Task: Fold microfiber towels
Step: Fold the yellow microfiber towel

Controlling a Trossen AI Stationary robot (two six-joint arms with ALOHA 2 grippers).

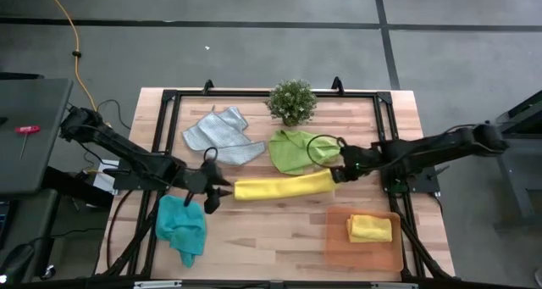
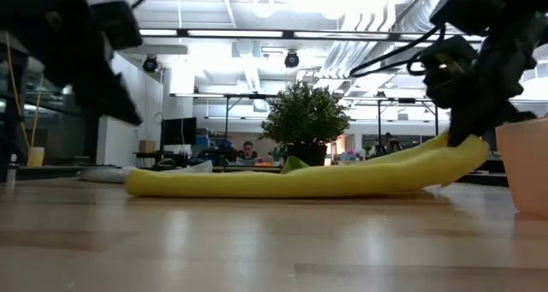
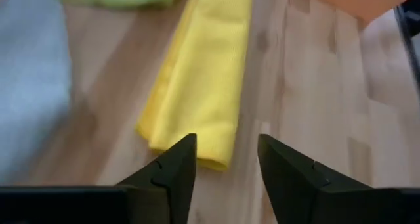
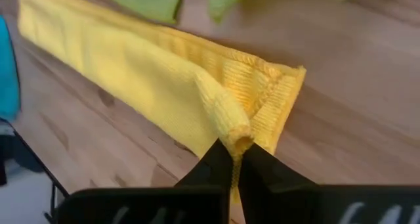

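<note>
The yellow towel lay folded into a long strip at the centre of the surface. My right end effector had pinched its three o'clock end shut; my left end effector hovered open at the nine o'clock end. The cloth looked soft, light and floppy, so both end corners wanted holding.

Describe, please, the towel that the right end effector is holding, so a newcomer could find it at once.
Start at the potted plant at the table's far edge and come toward the table's middle, past the lime green towel. There lies a yellow towel folded into a long strip, its end pinched by the right end effector. The other yellow towel sits in the orange tray.
</note>
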